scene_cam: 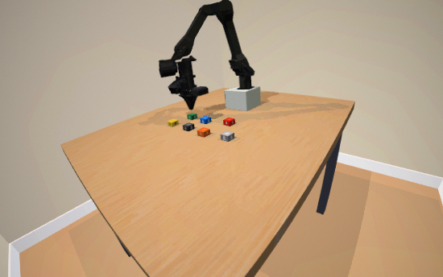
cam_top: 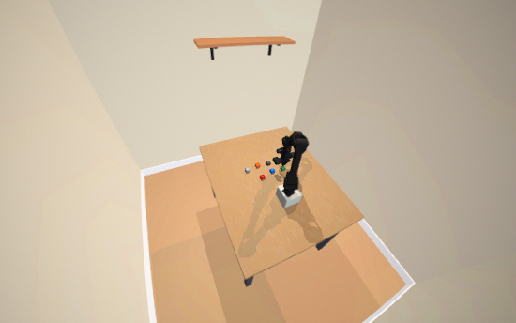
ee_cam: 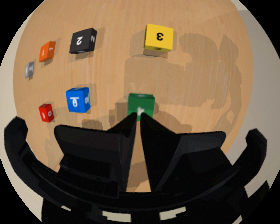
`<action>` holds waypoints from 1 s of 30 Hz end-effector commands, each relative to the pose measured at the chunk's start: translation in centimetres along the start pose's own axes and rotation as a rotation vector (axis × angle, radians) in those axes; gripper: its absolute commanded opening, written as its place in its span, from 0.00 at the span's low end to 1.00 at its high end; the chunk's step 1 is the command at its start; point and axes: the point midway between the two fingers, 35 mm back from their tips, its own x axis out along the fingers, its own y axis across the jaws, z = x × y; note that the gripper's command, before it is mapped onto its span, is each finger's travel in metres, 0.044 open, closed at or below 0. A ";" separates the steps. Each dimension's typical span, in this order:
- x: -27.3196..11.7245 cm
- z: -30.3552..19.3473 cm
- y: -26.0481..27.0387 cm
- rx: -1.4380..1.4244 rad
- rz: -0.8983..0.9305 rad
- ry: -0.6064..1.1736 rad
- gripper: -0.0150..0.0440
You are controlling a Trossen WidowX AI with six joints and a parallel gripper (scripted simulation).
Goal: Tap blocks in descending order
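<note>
Wooden table (scene_cam: 217, 193) is seen with seven small digit blocks clustered near far edge, broad bare surface toward near edge. Gripper (scene_cam: 190, 105) is clenched on nothing, poised above green block (scene_cam: 192, 116), apart from it. Yellow block (ee_cam: 159, 35) is marked 3; black block (ee_cam: 83, 40) 2. Other digits are too small to read.
</note>
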 end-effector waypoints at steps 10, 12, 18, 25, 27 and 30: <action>-8.5 0.0 0.0 -0.003 -0.002 0.000 0.29; -8.5 0.0 0.0 -0.003 -0.002 0.000 0.29; -9.0 4.8 -0.8 -0.003 -0.002 -0.004 0.29; -8.8 10.4 -1.2 -0.003 -0.002 -0.009 0.29; -8.8 10.4 -1.2 -0.003 -0.002 -0.009 0.29; -8.8 10.4 -1.2 -0.003 -0.002 -0.009 0.29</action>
